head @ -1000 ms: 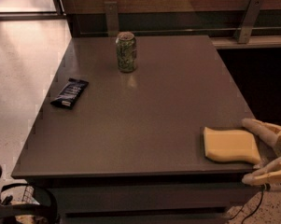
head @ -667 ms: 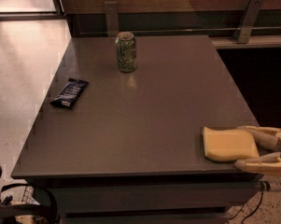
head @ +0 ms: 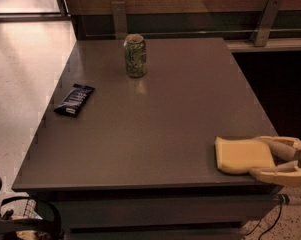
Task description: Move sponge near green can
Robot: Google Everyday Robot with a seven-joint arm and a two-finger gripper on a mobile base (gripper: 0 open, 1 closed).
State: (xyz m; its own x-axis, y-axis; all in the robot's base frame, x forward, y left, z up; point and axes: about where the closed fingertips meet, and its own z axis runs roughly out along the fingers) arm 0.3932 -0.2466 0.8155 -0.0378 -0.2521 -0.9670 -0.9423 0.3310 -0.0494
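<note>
The sponge (head: 240,155), a flat pale-yellow pad, lies at the table's front right corner. My gripper (head: 258,157) comes in from the right edge, one cream finger (head: 277,145) along the sponge's far side and the other along its near side, both touching its right end. The sponge rests flat on the table. The green can (head: 135,55) stands upright at the back of the table, left of centre, far from the sponge.
A flat dark-blue snack wrapper (head: 74,99) lies near the table's left edge (head: 45,124). A wall ledge with metal brackets (head: 266,21) runs behind the table. Pale floor lies to the left, and dark equipment sits at the bottom left corner.
My gripper has stayed at the sponge's right end and its fingers have narrowed from wide apart to touching the sponge's two sides. The sponge has shifted slightly left and the can has not moved.
</note>
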